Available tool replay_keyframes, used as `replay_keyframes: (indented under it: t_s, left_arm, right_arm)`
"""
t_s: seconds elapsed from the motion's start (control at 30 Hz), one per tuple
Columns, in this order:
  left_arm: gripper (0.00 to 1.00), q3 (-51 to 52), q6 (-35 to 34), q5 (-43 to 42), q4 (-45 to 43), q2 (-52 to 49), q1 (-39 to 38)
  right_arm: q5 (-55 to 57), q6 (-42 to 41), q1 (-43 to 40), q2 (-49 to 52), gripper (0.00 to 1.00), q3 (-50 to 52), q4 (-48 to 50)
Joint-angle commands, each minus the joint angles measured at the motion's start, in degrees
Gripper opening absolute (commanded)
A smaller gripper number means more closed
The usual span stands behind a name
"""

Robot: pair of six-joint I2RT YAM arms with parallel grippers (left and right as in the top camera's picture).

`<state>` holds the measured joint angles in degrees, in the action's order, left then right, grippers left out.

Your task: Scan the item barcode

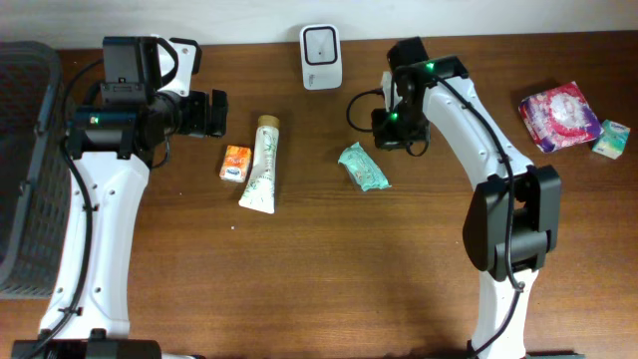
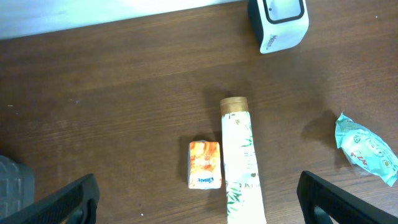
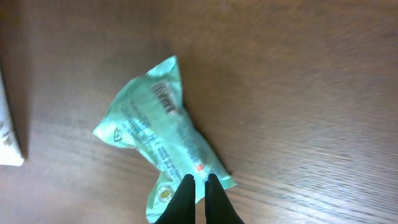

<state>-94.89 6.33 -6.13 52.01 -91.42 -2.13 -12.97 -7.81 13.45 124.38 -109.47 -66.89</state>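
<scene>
Right gripper (image 3: 198,198) is pinched fully shut, tips hanging over the near end of the teal packet (image 3: 163,134), and it looks empty to me. The packet lies flat on the table (image 1: 329,279), print up. Left gripper (image 2: 202,204) hangs wide open above the tube (image 2: 241,162), likely on standby. Beyond sits the white barcode scanner (image 1: 321,55). In the grey basket (image 1: 25,170), nothing shows.

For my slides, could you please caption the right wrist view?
Shut right gripper poised over a crumpled green packet on the wooden table.
</scene>
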Motion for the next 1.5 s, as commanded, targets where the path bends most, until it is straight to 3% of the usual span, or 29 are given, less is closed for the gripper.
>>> replay_keyframes:
  t_s: [0.0,0.3,0.4,0.5,0.53,0.7,0.9,1.1,1.47]
  left_arm:
    - [0.99,-0.5,-0.5,-0.04,-0.09,0.24,0.07]
    - [0.99,-0.5,-0.5,-0.07,-0.09,0.24,0.07]
    - [0.99,-0.5,-0.5,-0.04,-0.09,0.24,0.07]
    - [0.99,-0.5,-0.5,-0.04,-0.09,0.24,0.07]
    - [0.99,-0.5,-0.5,-0.04,-0.09,0.24,0.07]
    - [0.99,-0.5,-0.5,-0.04,-0.09,0.24,0.07]
    - [0.99,-0.5,-0.5,-0.04,-0.09,0.24,0.07]
    - [0.99,-0.5,-0.5,-0.04,-0.09,0.24,0.07]
    - [0.99,-0.5,-0.5,-0.04,-0.09,0.24,0.07]
  right_arm:
    - [-6.16,1.84,1.31,1.05,0.04,5.27,1.9]
    - [-4.7,-5.4,12.52,4.28,0.04,13.31,11.43]
    - [-1.03,-6.16,12.79,1.51,0.04,5.66,5.62]
    - [16.2,-6.19,10.71,0.04,0.04,-7.8,-2.93]
    - [18.29,-6.21,9.68,0.04,0.04,-8.17,-2.84]
    - [6.45,0.31,3.5,2.58,0.04,-5.6,-2.73]
    - [2.93,-2.71,7.67,2.75,0.04,14.45,11.19]
    - [3.23,-3.56,8.02,0.68,0.04,-5.62,-5.31]
    - [-0.13,-6.51,10.58,11.82,0.04,-1.03,-0.42]
